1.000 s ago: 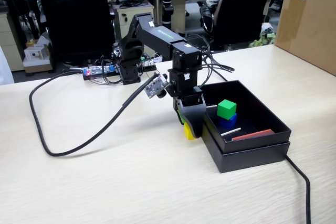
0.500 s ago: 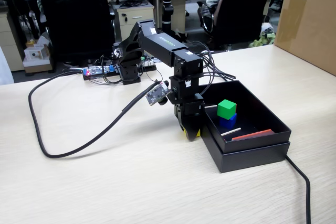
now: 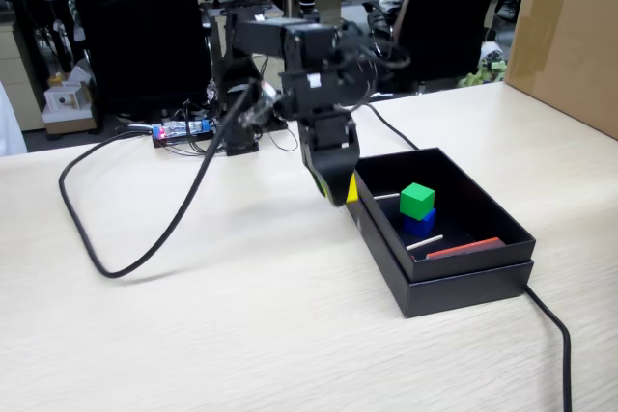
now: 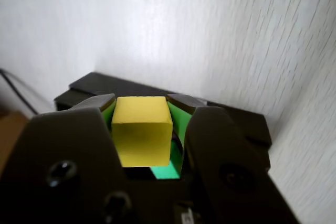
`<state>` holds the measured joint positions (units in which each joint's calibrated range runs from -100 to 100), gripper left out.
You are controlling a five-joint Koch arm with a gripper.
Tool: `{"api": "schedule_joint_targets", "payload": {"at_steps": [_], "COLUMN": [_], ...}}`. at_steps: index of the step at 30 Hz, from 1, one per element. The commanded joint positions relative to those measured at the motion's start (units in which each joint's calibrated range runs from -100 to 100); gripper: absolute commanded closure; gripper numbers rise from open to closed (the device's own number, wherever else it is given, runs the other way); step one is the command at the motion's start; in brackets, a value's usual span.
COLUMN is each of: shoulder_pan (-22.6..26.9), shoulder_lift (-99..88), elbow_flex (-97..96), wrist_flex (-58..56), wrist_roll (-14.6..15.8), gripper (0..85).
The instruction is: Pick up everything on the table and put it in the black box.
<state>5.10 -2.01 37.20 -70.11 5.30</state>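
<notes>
Your gripper (image 3: 335,192) is squeezing the yellow cube (image 4: 142,130). In the wrist view you can see a jaw pressed on each side of the cube, with green pads (image 4: 176,129) touching it. In the fixed view only a small bit of yellow (image 3: 352,189) peeks out next to the gripper's tip.

The gripper is up in the air, off the table (image 3: 241,315). It hangs by the box (image 3: 463,272), close to the left end of the box as the fixed view shows it. You cannot tell for sure if the cube is over the box or just outside its wall.

Look inside the box. The green cube (image 3: 417,200) sits on top of the blue cube (image 3: 420,223). A thin white stick (image 3: 425,242) lies next to them on the box floor. A flat red strip (image 3: 463,248) lies near the front wall. You cannot see a red cube anywhere.

A thick black cable (image 3: 145,229) loops across the table to the left of the arm. A big brown carton (image 3: 570,36) stands at the far right.

The wrist view is blurry around the edges.
</notes>
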Motion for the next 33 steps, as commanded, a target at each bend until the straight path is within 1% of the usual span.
{"api": "schedule_joint_targets", "payload": {"at_steps": [1, 7, 10, 14, 18, 30, 33], "shoulder_pan": [1.42, 6.20, 9.13, 11.33, 12.55, 12.84, 13.14], "shoulder_lift": [-9.98, -11.48, -6.08, 0.11, 6.19, 14.46, 16.06], "elbow_flex": [2.69, 3.51, 8.41, 12.58, 15.30, 14.21, 13.66], "wrist_flex": [0.09, 0.09, 0.09, 0.09, 0.09, 0.09, 0.09], "wrist_roll": [-1.27, -1.32, -1.32, -1.32, -1.27, -0.88, -0.88], "gripper": [75.9, 75.7, 75.5, 75.5, 75.4, 75.3, 71.6]}}
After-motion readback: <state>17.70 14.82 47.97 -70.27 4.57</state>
